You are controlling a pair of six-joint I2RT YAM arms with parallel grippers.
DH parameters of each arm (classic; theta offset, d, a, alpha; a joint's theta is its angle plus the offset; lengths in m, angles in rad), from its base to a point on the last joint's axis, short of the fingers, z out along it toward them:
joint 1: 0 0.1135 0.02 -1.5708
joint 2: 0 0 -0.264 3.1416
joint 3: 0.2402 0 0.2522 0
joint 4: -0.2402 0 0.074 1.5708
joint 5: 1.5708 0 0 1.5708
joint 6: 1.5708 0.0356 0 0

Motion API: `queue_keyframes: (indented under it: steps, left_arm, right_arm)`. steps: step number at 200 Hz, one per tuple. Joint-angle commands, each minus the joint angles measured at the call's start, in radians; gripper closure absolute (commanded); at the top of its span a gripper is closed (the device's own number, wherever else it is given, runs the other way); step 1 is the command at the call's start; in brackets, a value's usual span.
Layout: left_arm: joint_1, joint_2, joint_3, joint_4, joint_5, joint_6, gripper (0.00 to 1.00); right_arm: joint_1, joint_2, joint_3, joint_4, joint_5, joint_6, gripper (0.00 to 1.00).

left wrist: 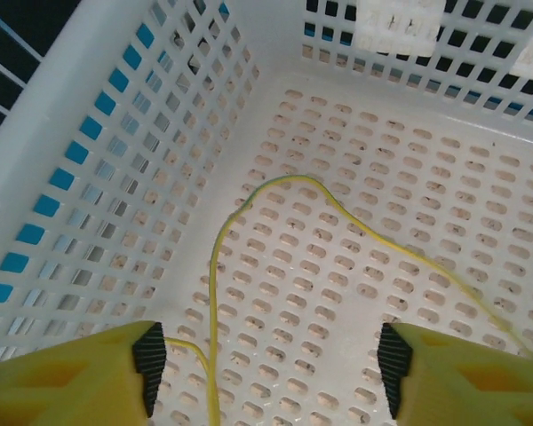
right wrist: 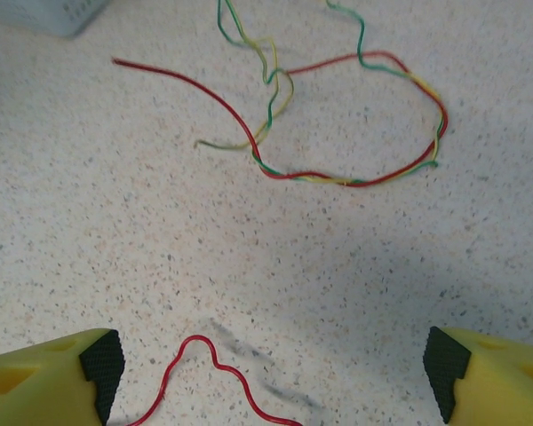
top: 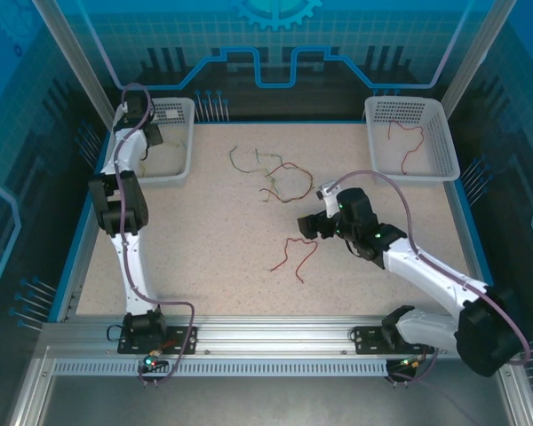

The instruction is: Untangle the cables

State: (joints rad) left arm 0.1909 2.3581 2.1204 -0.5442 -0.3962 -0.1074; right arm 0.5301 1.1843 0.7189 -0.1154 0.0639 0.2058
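Yellow cable [left wrist: 289, 177], left wrist view: it lies loose on the floor of the left basket [left wrist: 89, 177]. My left gripper [left wrist: 271, 373] hangs over it with jaws wide and both pads clear of the strand. The cable runs down between my fingers and is cut off by the bottom edge, so I cannot see where it ends.

Right wrist view: my right gripper [right wrist: 271, 373] is spread wide above the table [right wrist: 115, 222] and holds nothing. A loose red cable [right wrist: 195, 338] wriggles just below, between the fingers, and its lower run is cropped. Farther off sits the tangle [right wrist: 329, 179], with red, green and yellow strands twisted along one shared arc.

Top view: a second red cable [top: 416, 138] rests in the right basket [top: 407, 100]. The loose red one lies apart on the table near my right jaws. The tangle is mid-table.

Judgement: two cables are binned and one is freed but not yet stowed. The knot itself is untouched, so most of the work remains. I cannot count the strands in the knot, because they are too thin from above.
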Motion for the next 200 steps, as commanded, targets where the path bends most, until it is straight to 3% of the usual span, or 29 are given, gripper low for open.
queue_keyframes:
  steps: [1, 12, 36, 51, 72, 95, 129, 164, 200]
  left_arm:
    - [-0.073, -0.181, -0.063, 0.031, -0.085, 0.048, 0.02]
    - [-0.107, -0.275, -0.147, 0.072, -0.109, 0.061, 0.01]
    - [-0.162, -0.517, -0.373, 0.175, -0.039, 0.02, 0.01]
    - [-0.188, -0.661, -0.508, 0.215, -0.012, -0.034, 0.01]
    - [-0.271, -0.88, -0.769, 0.405, 0.005, -0.02, 0.07]
    - [-0.373, -1.071, -0.979, 0.536, 0.012, -0.005, 0.13]
    - [-0.516, -1.254, -1.197, 0.529, 0.054, -0.123, 0.15]
    - [-0.685, -1.367, -1.434, 0.672, 0.118, -0.135, 0.19]
    - [-0.751, -1.367, -1.6, 0.888, 0.271, -0.189, 0.23]
  right_arm:
    - [0.007, 0.05, 0.048, -0.103, -0.012, -0.015, 0.11]
    - [0.006, 0.078, 0.074, -0.146, -0.021, -0.032, 0.11]
    - [0.005, 0.167, 0.154, -0.274, -0.033, -0.073, 0.12]
    - [0.006, 0.23, 0.238, -0.354, -0.101, -0.139, 0.12]
    - [0.025, 0.302, 0.324, -0.448, -0.17, -0.243, 0.12]
    - [0.054, 0.358, 0.37, -0.457, -0.107, -0.323, 0.13]
    - [0.104, 0.363, 0.284, -0.337, -0.093, -0.522, 0.14]
    - [0.11, 0.347, 0.213, -0.286, -0.097, -0.666, 0.14]
    - [0.111, 0.409, 0.239, -0.327, -0.113, -0.735, 0.17]
